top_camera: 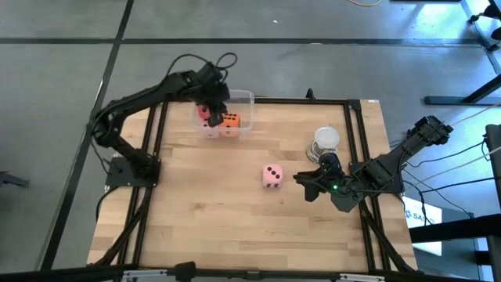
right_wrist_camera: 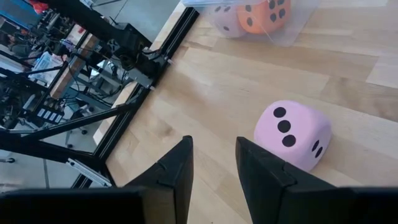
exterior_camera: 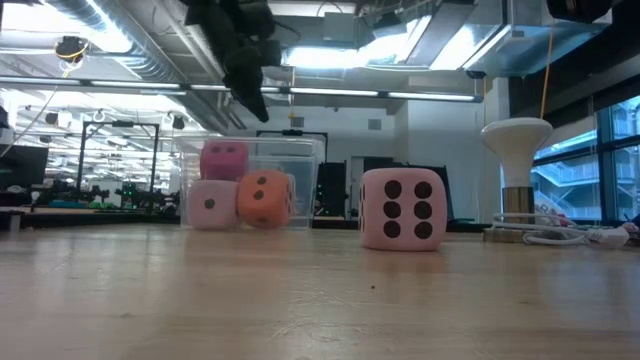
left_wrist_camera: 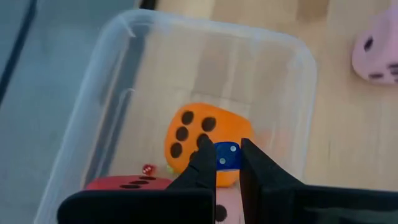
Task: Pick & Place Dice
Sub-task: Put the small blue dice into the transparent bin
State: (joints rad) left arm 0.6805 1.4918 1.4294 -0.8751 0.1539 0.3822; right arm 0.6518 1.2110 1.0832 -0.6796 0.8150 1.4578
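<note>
Left hand (left_wrist_camera: 222, 167) clamped on a small blue die (left_wrist_camera: 226, 155) above the tub (top_camera: 244, 98); right hand (right_wrist_camera: 212, 163) empty, fingers apart, near pale pink die (top_camera: 272, 175) on counter (top_camera: 211, 211)

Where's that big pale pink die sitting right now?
The pale pink die sits alone on the bare wooden table, right of centre in the high view, just ahead of the right gripper, apart from the clear tub.

An overhead camera looks straight down on the whole bench (top_camera: 219, 196). A second sits at bench-top height, facing level across into the room. The left wrist camera peers closely down into the clear tub (left_wrist_camera: 292, 56); the right wrist camera looks across the boards. All four share the pale pink die (top_camera: 272, 175).
</note>
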